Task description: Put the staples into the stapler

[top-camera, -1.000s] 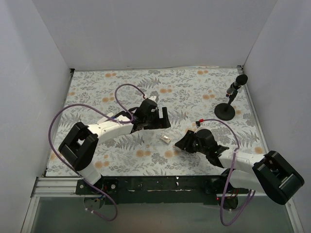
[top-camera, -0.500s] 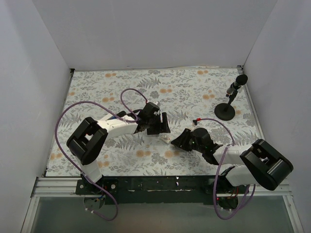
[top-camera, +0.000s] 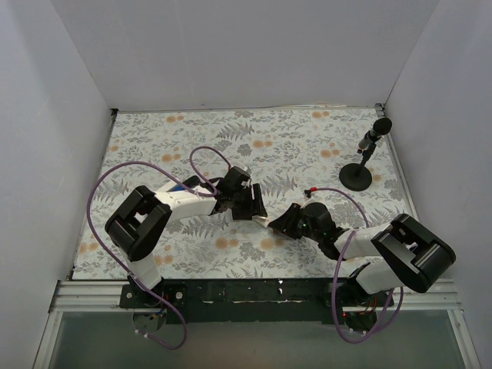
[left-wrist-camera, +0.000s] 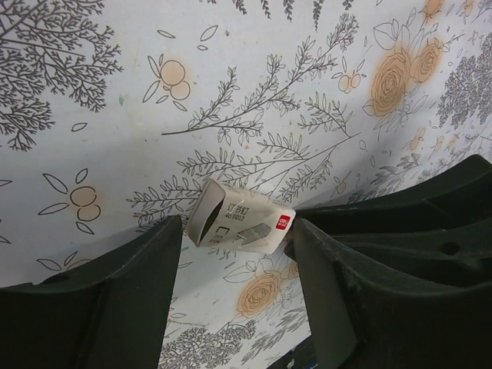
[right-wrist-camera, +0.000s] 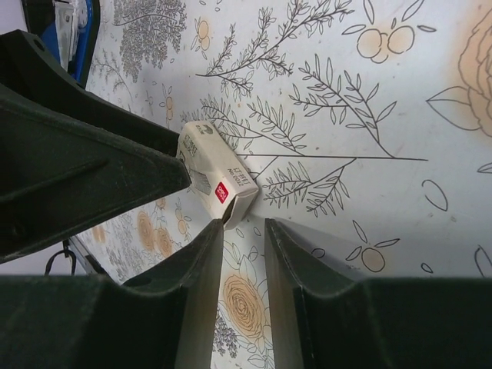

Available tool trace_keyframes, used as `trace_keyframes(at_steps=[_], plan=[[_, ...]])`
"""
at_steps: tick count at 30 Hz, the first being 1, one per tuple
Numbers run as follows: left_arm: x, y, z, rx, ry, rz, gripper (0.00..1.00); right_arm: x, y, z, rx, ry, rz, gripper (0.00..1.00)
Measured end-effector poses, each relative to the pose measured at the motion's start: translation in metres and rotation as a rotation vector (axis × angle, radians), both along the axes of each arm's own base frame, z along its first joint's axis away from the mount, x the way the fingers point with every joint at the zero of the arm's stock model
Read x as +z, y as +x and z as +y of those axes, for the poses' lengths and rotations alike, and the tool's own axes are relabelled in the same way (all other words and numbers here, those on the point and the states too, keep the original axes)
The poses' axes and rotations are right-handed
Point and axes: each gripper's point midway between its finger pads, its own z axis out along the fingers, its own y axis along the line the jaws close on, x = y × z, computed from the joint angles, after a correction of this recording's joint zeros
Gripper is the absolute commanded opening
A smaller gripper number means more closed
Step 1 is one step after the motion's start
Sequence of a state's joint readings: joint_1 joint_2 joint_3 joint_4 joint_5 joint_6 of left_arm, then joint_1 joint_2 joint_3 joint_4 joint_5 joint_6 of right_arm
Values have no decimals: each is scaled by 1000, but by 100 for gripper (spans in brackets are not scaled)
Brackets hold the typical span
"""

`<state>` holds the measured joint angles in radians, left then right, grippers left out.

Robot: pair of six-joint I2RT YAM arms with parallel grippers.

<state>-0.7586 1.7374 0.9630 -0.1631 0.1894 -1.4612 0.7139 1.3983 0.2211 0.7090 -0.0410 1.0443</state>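
Observation:
The staples (left-wrist-camera: pixel 240 223) are a small white box with a red logo, lying on the floral mat (top-camera: pixel 307 146) between both grippers, also visible in the overhead view as staples (top-camera: pixel 264 221). My left gripper (left-wrist-camera: pixel 234 231) stands open with its fingertips closely bracketing the box's two ends. A sliver of mat shows at the left finger (left-wrist-camera: pixel 131 284). My right gripper (right-wrist-camera: pixel 244 224) is open by a narrow gap, its tips just short of the box's end flap on the staples (right-wrist-camera: pixel 217 183). A bit of the blue stapler (right-wrist-camera: pixel 77 31) shows behind the left arm.
A black microphone stand (top-camera: pixel 356 177) is at the back right of the mat. White walls enclose the table on three sides. Purple cables loop over both arms. The left gripper's dark finger (right-wrist-camera: pixel 77 177) fills the left of the right wrist view.
The left gripper came down onto the staple box while its jaws narrowed a lot. The right gripper slid left up to the box and narrowed slightly.

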Motion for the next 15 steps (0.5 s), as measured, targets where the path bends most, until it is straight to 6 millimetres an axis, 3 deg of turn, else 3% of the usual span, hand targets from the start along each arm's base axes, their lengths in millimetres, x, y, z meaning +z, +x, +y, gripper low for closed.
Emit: trace_keyframes(at_steps=[15], plan=[[4,-7,-3,-14,-31,16,54,-1,5,3,-20,26,5,32]])
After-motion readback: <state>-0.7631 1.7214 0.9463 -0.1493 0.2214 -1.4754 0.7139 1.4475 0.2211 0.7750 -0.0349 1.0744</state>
